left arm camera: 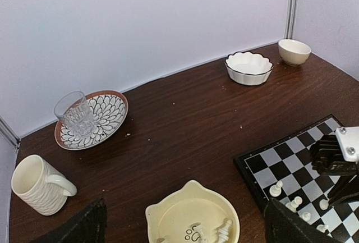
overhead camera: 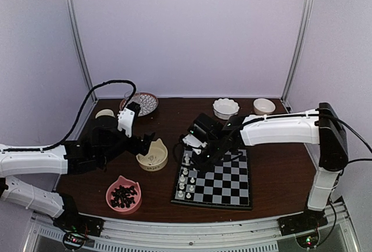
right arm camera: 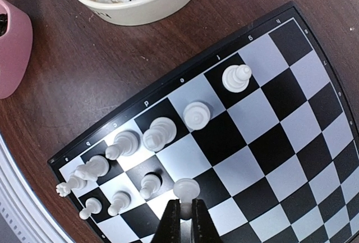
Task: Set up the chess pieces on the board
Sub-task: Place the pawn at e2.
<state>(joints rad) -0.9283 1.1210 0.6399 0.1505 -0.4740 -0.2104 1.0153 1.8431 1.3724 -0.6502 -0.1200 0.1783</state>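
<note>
Chess pieces on the board beside cream bowl; right fingers tight on pawn, left fingers spread.

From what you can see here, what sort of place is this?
Probably a robot test booth: two robot arms mounted on a table, plain wall panels on metal posts around it, a chessboard as practice.

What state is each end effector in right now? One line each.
Left end effector: open, holding nothing.
Right end effector: closed on a white pawn.
</note>
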